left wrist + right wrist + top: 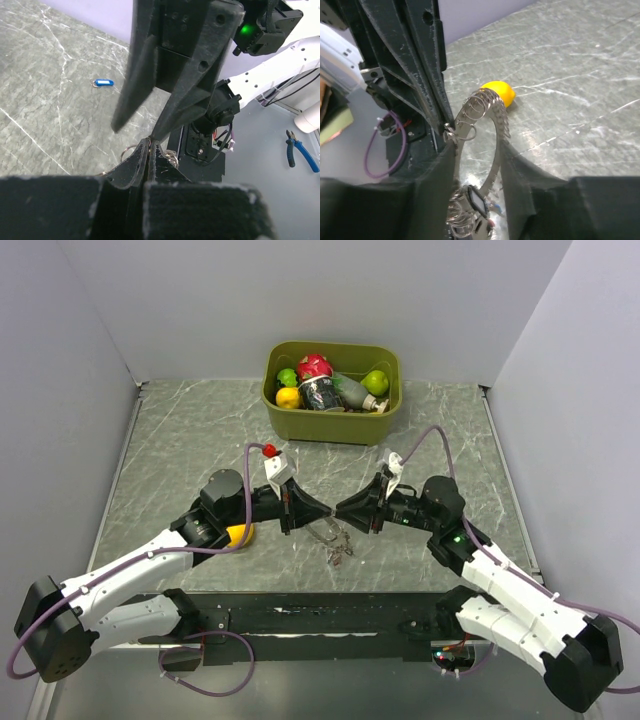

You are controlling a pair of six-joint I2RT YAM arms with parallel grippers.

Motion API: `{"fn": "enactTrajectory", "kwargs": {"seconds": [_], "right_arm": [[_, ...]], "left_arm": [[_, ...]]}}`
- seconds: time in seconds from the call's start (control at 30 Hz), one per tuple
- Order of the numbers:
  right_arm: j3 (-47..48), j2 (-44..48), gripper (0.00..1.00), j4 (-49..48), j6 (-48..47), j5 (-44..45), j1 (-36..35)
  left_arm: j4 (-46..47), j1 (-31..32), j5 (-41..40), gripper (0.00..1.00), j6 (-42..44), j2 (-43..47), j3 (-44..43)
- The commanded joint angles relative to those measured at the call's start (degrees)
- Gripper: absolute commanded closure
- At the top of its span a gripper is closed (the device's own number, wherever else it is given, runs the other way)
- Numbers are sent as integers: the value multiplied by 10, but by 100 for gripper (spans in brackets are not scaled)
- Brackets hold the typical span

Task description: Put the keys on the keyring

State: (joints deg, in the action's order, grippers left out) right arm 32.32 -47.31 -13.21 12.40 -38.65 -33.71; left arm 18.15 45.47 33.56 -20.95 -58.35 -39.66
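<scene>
Right now my left gripper [300, 512] is clenched tight on the large flat grey-brown toothed keyring [500, 125], pinching its rim among the small wire loops. My right gripper [478, 146] is released, jaws apart, straddling the ring's band from the 3 o'clock side. The keyring sits between both tools at mid-table, a small black-headed key [474, 201] dangling at its 6 o'clock. A round yellow lemon [241, 534] lies at its 9 o'clock. A tiny blue-headed key [102, 83] rests alone on the grey marbled table [180, 440].
</scene>
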Motion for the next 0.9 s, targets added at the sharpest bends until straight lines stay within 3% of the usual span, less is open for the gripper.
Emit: {"fn": "enactTrajectory", "kwargs": {"seconds": [0.0,0.07,0.1,0.87], "right_arm": [[22,-13,78,-43,15,-18,1],[30,-19,99,-32,11,-23,2],[32,-21,100,-29,10,-28,2],[-3,67,100,6,-15,26,1]], "left_arm": [[40,2,15,99,-16,11,-31],[40,2,12,99,-16,12,-30],[40,2,12,99,-16,12,-29],[41,-5,-58,99,-38,-6,-24]]}}
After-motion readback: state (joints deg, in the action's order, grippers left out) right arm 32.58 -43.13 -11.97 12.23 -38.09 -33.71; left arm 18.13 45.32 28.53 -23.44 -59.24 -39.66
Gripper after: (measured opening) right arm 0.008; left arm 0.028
